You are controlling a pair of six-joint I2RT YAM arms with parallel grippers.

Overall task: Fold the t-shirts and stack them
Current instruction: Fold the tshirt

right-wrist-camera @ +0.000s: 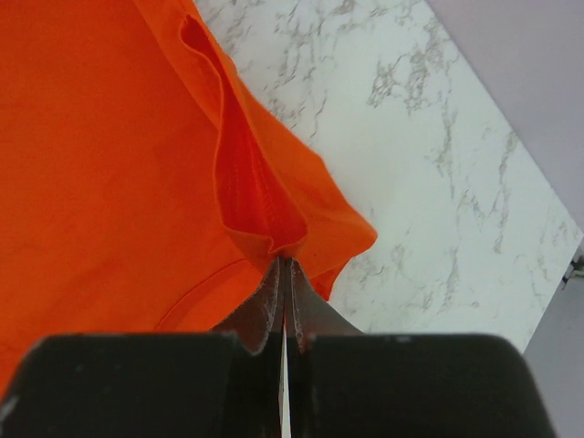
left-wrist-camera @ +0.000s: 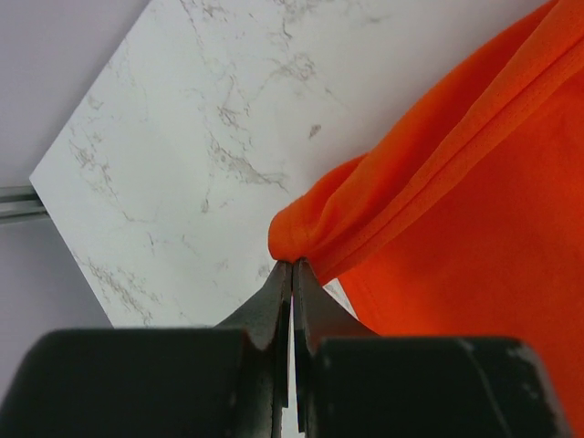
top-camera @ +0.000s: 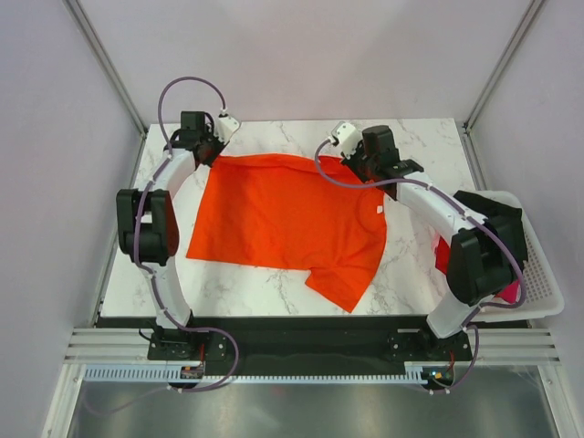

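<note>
**Workpiece position.** The orange-red t-shirt (top-camera: 283, 224) lies spread on the marble-patterned table (top-camera: 420, 146), just left of the white mesh basket (top-camera: 543, 283). Its white neck label (top-camera: 379, 211) sits on the basket side.

**Finger state.** The left fingers (left-wrist-camera: 292, 274) are closed on the shirt's far corner, the one farthest from the basket. The right fingers (right-wrist-camera: 284, 274) are closed on the far corner nearest the basket. Each pinch gathers the cloth into a small bunched fold at the tips.

**Purpose of grip (judgement).** Holding both far corners lets that edge be lifted and drawn as one line, so the fold comes out straight.

**Material.** The cloth is thin, matte and soft, with a stitched edge. Expect it to sag between the two grips. One short sleeve juts from the shirt's near edge.

**Remaining stock.** A black t-shirt (top-camera: 497, 219) and a pink t-shirt (top-camera: 511, 292) lie heaped in the basket, not yet folded.
</note>
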